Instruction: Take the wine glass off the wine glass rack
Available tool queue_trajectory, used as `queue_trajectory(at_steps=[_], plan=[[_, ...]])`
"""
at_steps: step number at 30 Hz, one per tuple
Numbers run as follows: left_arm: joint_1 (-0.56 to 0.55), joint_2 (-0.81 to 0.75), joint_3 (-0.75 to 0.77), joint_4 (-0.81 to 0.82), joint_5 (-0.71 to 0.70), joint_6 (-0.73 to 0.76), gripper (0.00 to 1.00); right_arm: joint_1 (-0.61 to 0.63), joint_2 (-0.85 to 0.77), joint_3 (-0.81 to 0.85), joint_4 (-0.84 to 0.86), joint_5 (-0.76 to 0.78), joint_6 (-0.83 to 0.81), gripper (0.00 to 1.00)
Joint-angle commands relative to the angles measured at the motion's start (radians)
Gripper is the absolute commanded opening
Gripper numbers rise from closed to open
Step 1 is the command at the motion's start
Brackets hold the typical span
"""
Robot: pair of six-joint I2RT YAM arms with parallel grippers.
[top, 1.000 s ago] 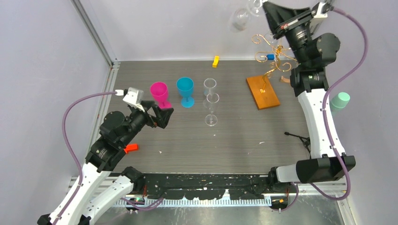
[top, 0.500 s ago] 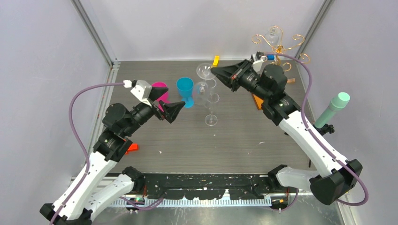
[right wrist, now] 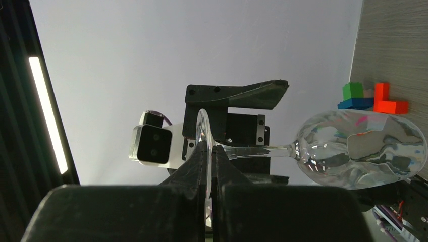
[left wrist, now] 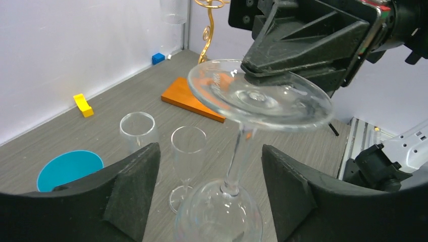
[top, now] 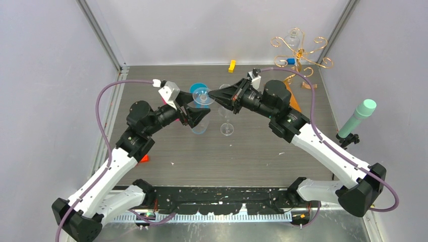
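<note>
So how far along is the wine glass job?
Done: wine glass is off the wine glass rack, foot pinched in the right tool, bowl down. In hand: open left tool brackets its stem. Left: likely handover, then setting it on the table.

Colours over the grey-grained table (top: pixel 252 156)
Clear wine glass (left wrist: pixel 260 98) is glinting; gold wine glass rack (top: pixel 299 50), orange-brown at its base, is shining at two o'clock.

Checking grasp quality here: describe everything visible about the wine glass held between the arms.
The wine glass is clear, glass-like, with round foot, thin stem and rounded bowl. It hangs inverted and slightly tilted above the table. The right claw pinches the foot's rim; the open left claw flanks the stem, apparently without contact.
</note>
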Motion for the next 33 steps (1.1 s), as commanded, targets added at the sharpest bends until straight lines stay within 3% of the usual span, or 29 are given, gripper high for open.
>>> queue_trajectory(at_steps=[1,6,16,20,23,25,27,28,30,33], plan=[[0.003,0.013,0.004,0.080,-0.002,-0.009,0.70,0.015,-0.004,0.016,0.119,0.007,0.029,0.00],[0.003,0.025,0.002,0.101,0.021,-0.019,0.49,0.021,-0.003,0.011,0.121,0.005,0.036,0.00],[0.003,0.053,0.017,0.098,0.067,-0.024,0.22,0.027,0.028,0.010,0.137,-0.029,0.057,0.00],[0.003,0.052,0.019,0.101,0.064,-0.023,0.00,0.031,0.041,0.013,0.141,-0.041,0.060,0.00],[0.003,0.041,0.014,0.113,0.040,-0.024,0.00,0.032,0.045,0.013,0.143,-0.039,0.054,0.00],[0.003,0.029,0.011,0.116,-0.017,-0.029,0.00,0.032,0.046,0.012,0.140,-0.032,0.041,0.07],[0.003,0.014,0.007,0.114,-0.078,-0.036,0.00,0.032,0.043,0.011,0.125,-0.018,0.017,0.22],[0.003,0.003,0.004,0.114,-0.115,-0.041,0.00,0.032,0.041,0.009,0.122,-0.005,0.008,0.37],[0.004,-0.019,-0.005,0.117,-0.185,-0.052,0.00,0.032,0.028,-0.004,0.112,0.026,-0.018,0.56],[0.004,-0.053,-0.016,0.122,-0.289,-0.075,0.00,0.032,-0.001,-0.031,0.100,0.068,-0.068,0.69]])
